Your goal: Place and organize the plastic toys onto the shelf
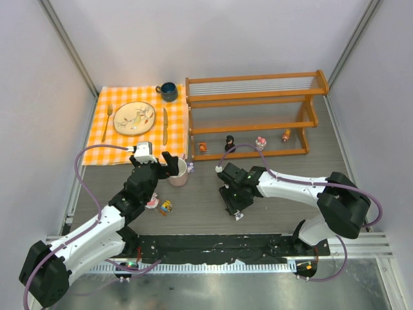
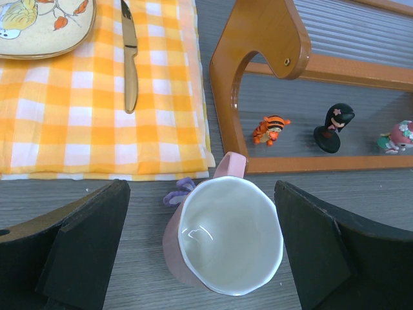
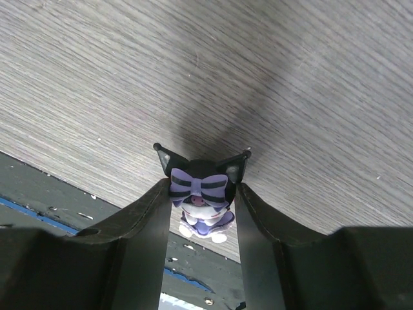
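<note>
My right gripper (image 3: pixel 202 188) is shut on a black toy with a purple striped bow (image 3: pixel 201 205), its fingers pressing both sides of the head just above the table; in the top view it hangs near the front edge (image 1: pixel 237 210). The wooden shelf (image 1: pixel 251 103) holds an orange toy (image 1: pixel 202 147), a black-haired toy (image 1: pixel 230 143), a pink toy (image 1: pixel 261 142) and a yellow-orange toy (image 1: pixel 286 135) on its bottom rail. My left gripper (image 2: pixel 200 192) stands open, near the pink-and-white mug (image 2: pixel 229 239). A purple toy (image 2: pixel 179 191) lies beside the mug. Two toys, pink-white (image 1: pixel 152 203) and yellow (image 1: pixel 166 206), lie beside the left arm.
An orange checked cloth (image 1: pixel 119 145) at the back left carries a plate (image 1: pixel 134 118), a fork (image 1: pixel 107 121) and a knife (image 1: pixel 165 124). A dark blue cup (image 1: pixel 169 91) stands at the shelf's left end. A black rail (image 1: pixel 213 248) runs along the near edge.
</note>
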Available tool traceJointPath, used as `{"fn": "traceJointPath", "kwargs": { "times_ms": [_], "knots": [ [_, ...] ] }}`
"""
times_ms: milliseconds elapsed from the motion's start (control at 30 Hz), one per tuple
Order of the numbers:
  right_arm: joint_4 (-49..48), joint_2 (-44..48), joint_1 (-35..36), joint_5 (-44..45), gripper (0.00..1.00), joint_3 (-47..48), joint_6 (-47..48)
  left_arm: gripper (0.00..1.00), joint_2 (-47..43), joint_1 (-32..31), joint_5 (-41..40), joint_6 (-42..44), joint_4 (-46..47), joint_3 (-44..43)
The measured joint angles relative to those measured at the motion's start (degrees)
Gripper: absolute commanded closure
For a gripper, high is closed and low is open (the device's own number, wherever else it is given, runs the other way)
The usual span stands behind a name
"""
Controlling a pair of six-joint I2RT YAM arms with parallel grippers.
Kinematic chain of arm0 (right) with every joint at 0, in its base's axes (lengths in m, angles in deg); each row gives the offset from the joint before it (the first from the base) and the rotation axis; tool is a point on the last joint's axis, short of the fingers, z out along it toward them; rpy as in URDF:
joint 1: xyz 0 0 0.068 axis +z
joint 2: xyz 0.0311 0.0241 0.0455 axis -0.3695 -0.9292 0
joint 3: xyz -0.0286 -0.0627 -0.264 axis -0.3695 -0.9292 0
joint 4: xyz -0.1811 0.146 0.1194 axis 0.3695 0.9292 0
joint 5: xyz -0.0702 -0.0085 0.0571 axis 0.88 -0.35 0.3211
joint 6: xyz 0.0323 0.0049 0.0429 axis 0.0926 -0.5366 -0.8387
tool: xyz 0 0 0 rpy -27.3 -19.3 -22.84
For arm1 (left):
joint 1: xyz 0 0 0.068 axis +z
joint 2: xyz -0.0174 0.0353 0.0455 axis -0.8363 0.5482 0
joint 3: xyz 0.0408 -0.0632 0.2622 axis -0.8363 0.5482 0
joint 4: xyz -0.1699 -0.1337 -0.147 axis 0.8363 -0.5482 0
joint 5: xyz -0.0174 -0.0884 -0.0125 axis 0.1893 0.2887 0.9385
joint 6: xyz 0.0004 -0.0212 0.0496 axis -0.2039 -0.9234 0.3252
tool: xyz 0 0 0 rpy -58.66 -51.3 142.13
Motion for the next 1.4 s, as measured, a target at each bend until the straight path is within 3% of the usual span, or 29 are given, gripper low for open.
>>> {"fn": "traceJointPath", "kwargs": {
  "times_ms": [233, 500, 733, 900, 1133, 1400],
  "knots": [
    [-0.04, 2.89, 0.0, 3.69, 0.99, 0.0, -0.09, 0.0, 0.09, 0.0, -0.02, 0.0, 0.0, 0.0],
    [-6.84, 13.62, 0.0, 17.22, 0.99, -1.77, -0.48, 0.0, 0.33, 0.0, -0.02, 0.02, 0.02, 0.0],
    [-29.81, 28.98, -0.17, 32.85, 0.99, -13.99, 2.38, 0.0, 0.52, 0.0, 0.0, 0.0, 0.02, 0.0],
    [-47.52, 31.47, -1.95, 41.38, 0.99, -18.97, 9.51, 0.0, 1.27, 0.02, 0.02, 0.0, 0.04, 0.0],
    [-67.63, 26.32, -8.61, 41.51, 0.99, -18.45, 18.12, 0.0, 1.75, 0.07, 0.0, 0.0, 0.02, 0.0],
    [-86.16, 17.55, -17.9, 33.11, 0.99, -18.45, 21.2, 0.0, 2.03, 0.15, 0.0, 0.04, 0.04, 0.0]
  ]
}}
